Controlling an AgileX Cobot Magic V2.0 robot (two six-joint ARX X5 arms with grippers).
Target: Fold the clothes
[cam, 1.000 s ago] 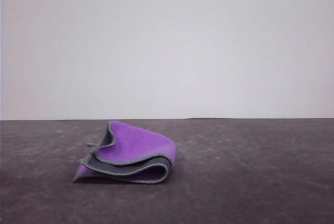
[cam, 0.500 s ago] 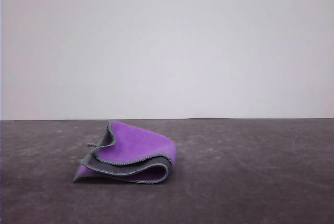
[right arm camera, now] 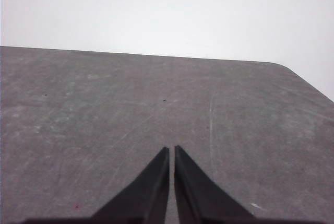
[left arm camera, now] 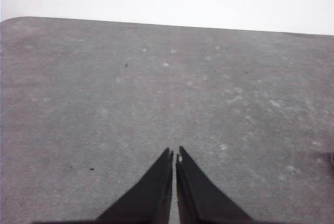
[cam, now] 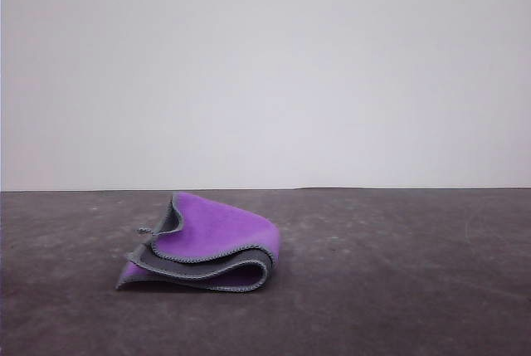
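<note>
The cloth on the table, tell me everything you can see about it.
The cloth is small and soft-looking, bright purple on one face and dark charcoal grey on the other, with light grey stitched edging. It lies loosely folded over itself in layers, the rounded fold toward the right, the upper flap bulging rather than flat. It rests on the dark grey table, left of centre in the front view. Nothing else touches it.

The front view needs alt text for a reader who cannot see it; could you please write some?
A small cloth, purple with dark grey showing between its layers and pale stitched edging, lies loosely folded over itself on a dark grey table. It sits left of centre, with a plain white wall behind.
</note>
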